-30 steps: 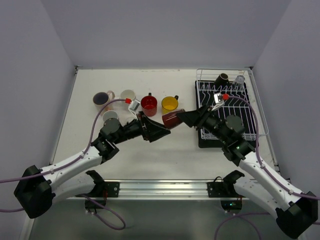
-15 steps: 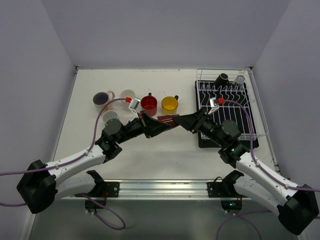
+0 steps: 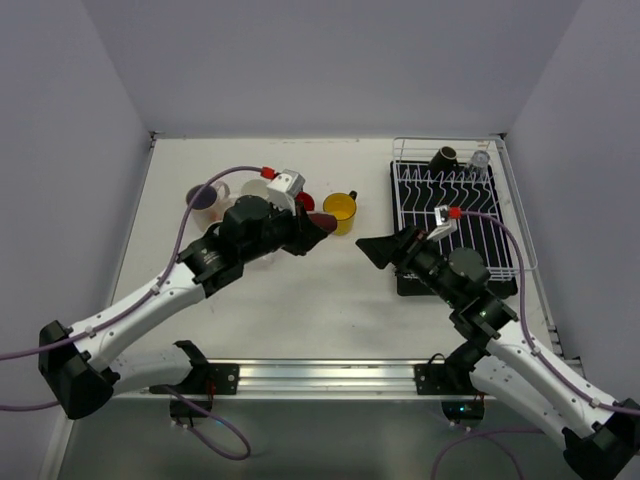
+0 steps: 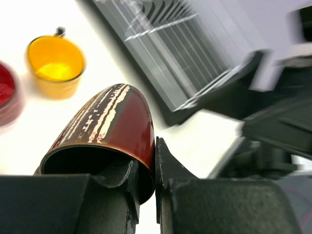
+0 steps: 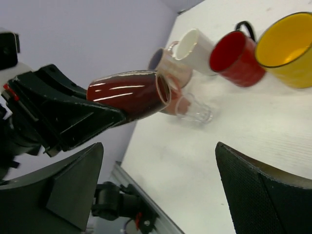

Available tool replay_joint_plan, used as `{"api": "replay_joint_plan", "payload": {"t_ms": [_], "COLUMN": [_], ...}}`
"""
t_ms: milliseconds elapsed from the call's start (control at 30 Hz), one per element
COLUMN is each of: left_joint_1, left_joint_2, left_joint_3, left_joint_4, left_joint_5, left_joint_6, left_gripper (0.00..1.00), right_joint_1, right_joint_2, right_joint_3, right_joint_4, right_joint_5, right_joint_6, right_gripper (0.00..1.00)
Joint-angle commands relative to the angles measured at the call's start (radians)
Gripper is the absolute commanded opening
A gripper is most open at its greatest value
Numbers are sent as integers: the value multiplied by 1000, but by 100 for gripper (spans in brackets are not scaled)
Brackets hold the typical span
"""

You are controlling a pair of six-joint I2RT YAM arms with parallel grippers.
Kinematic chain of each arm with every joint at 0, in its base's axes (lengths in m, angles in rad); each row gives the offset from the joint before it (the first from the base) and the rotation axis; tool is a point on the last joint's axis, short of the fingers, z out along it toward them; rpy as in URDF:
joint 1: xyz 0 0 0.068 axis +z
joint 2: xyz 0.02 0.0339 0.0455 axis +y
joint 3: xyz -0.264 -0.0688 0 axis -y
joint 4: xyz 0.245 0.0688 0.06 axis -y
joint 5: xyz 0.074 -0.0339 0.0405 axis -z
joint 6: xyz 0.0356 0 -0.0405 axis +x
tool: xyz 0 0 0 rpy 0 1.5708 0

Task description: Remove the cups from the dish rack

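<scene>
The left gripper (image 4: 155, 163) was clamped on the rim wall of the glossy dark-red ceramic cup (image 4: 114, 122), holding it on its side above the white table (image 3: 330, 290), near the yellow mug (image 3: 340, 208). The right gripper (image 3: 368, 248) stood wide apart and empty by the left edge of the white wire dish rack (image 3: 480, 225), with bare tabletop between the two grippers.

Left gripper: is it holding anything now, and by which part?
Yes. The left gripper pinches the dark red-brown cup by its rim wall, one finger inside the mouth, one outside. The right gripper is open and empty.
</scene>
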Motion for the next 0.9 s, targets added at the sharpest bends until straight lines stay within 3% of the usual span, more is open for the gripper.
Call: {"api": "replay_joint_plan", "payload": {"t_ms": [0, 167, 433, 700, 867], "left_joint_1": [1, 1, 1, 1, 1], "left_joint_2": [105, 317, 489, 593, 641], "left_joint_3": [141, 235, 243, 273, 311], "left_joint_4": [-345, -486, -511, -512, -529], "left_joint_5": [-99, -170, -266, -303, -322], "left_joint_6": [196, 274, 317, 342, 347], "left_gripper": [0, 0, 0, 6, 18], "right_joint_1": [2, 0, 0, 0, 0], "right_joint_2": [-69, -158, -215, -218, -209], "right_joint_3": [62, 57, 48, 40, 39], "right_joint_4": [-230, -330, -368, -370, -347], "right_joint_5": [172, 240, 264, 255, 237], "right_joint_6": [-134, -177, -202, -200, -200], "right_gripper": [99, 99, 99, 99, 99]}}
